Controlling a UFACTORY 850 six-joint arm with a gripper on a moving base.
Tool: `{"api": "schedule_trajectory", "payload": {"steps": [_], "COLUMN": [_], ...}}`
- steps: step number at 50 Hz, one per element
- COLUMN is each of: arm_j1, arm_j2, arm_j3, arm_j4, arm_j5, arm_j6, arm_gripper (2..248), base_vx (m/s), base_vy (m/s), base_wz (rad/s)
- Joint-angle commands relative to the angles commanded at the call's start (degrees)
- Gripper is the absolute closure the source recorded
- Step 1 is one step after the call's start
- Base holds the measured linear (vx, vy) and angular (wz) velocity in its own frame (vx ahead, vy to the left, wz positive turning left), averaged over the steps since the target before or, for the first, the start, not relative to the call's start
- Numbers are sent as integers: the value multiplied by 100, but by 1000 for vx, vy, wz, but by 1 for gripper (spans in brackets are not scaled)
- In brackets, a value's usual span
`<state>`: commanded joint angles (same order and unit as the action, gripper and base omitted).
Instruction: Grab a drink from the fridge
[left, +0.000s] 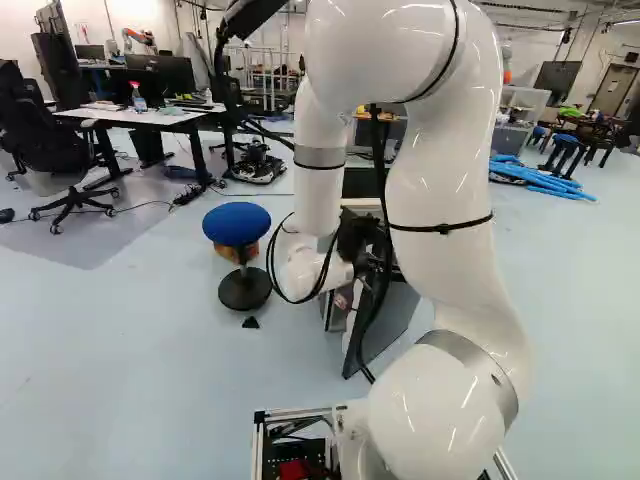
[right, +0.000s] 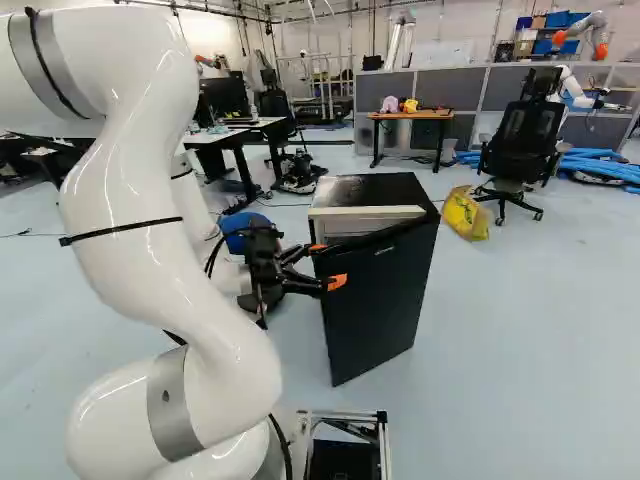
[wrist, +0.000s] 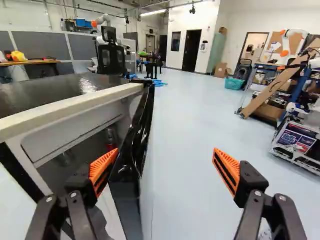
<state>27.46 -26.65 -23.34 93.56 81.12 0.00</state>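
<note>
My claw (wrist: 165, 150) is spread, one finger inside the ajar door (right: 375, 300) of the fridge (right: 370, 188), one outside. What looks like a drink (wrist: 110, 139) shows within. Pulling crookedly, I could slip off, letting the door swing shut.

You see only part of the black, box-shaped fridge (wrist: 40, 92): the wrist view's edge crops it, and in the left base view your white, jointed arm (left: 440, 200) hides much of it. Inside the fridge, a small red shape (wrist: 110, 145) shows too little for you to identify. Your arm, nearer than the fridge, runs out of both base views. Beside the fridge, the round, blue-seated stool (left: 237, 223) is partly hidden from your right base view. Beyond the fridge, small bright items on the wooden-topped surface (right: 408, 116) are too tiny to name.
</note>
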Motion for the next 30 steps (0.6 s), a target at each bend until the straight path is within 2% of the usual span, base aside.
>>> {"api": "schedule_trajectory", "payload": {"steps": [19,30], "arm_j1": [23,-83], "arm_j2": [15,7], "arm_j3": [51,6], "arm_j4": [676,1059], "arm_j5": [0,0], "arm_j6": [0,0], "arm_gripper": [3,3], "base_vx": [0,0], "base_vy": [0,0], "base_wz": [0,0]}}
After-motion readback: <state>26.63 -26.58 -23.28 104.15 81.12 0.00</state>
